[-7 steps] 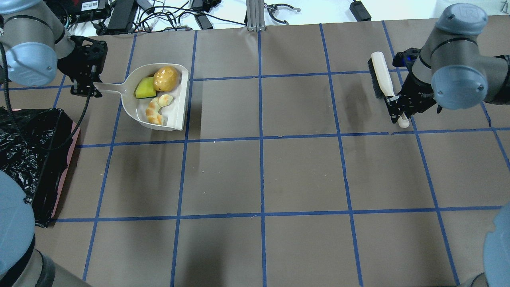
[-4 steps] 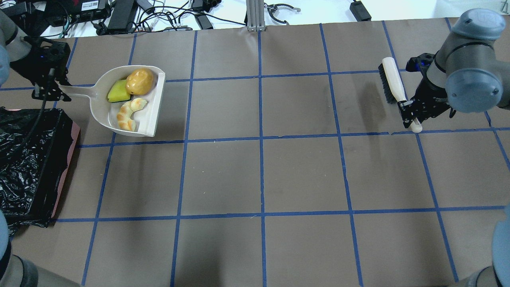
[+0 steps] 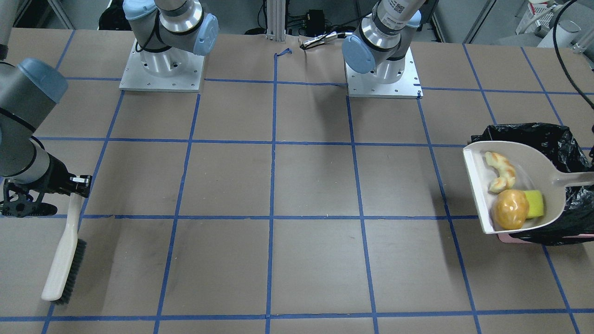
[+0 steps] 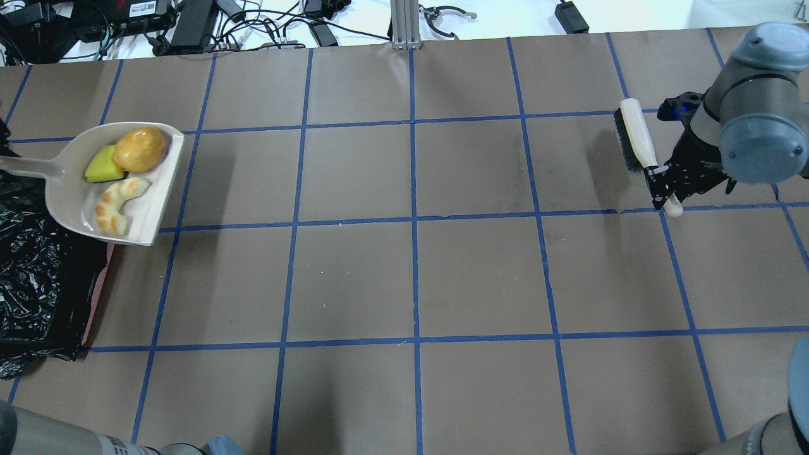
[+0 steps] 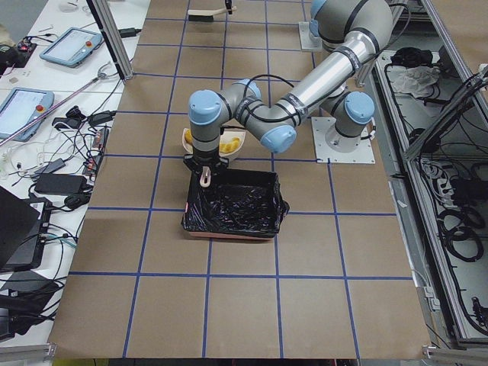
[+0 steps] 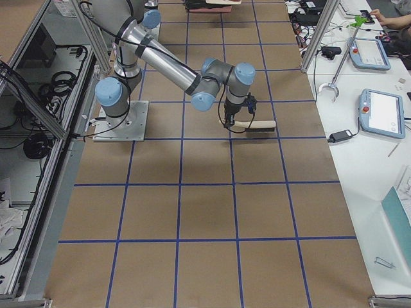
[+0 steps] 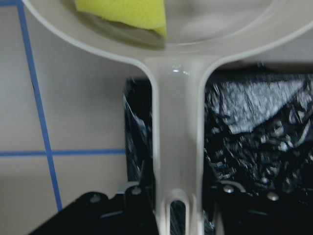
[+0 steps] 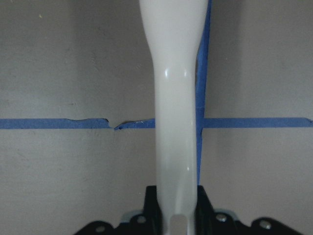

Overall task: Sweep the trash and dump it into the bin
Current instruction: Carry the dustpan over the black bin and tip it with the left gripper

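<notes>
The beige dustpan (image 4: 68,197) carries the trash: a tan croissant piece (image 4: 117,205), a golden-brown lump (image 4: 140,149) and a yellow sponge wedge (image 4: 103,165). My left gripper (image 7: 178,208) is shut on the dustpan's handle (image 7: 178,122) and holds the pan level, partly over the far edge of the bin (image 4: 31,278). The bin is pink-sided with a black bag (image 3: 547,134). In the front view the pan (image 3: 538,167) overlaps the bin's front corner. My right gripper (image 4: 663,186) is shut on a white brush's handle (image 8: 177,98), and its bristles (image 4: 627,142) are just above the table at the far right.
Cables and power bricks (image 4: 189,25) lie beyond the table's far edge. An aluminium post (image 4: 404,25) stands at the far middle. The two arm bases (image 3: 160,65) are bolted at the robot's side. Blue tape lines grid the brown table (image 4: 411,278).
My left arm has carried the loaded dustpan leftward, from the table to over the bin's edge. My right arm has shifted the brush slightly to the right.
</notes>
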